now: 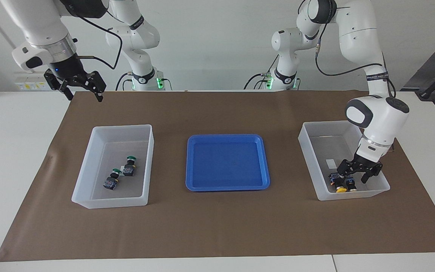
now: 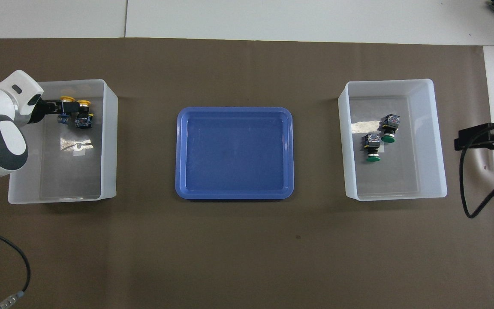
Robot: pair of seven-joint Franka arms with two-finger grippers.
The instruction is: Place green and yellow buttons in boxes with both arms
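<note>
White table, covered by a brown paper mat. On the mat: two translucent white plastic tubs, one shallow blue plastic tray between them.

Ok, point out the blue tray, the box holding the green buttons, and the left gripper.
blue tray (image 2: pixel 234 195): overhead view, on its rim nearest the robots.
box holding the green buttons (image 1: pixel 82 169): facing view, on its outer side wall.
left gripper (image 1: pixel 358 174): facing view, midway between its fingertips.
</note>
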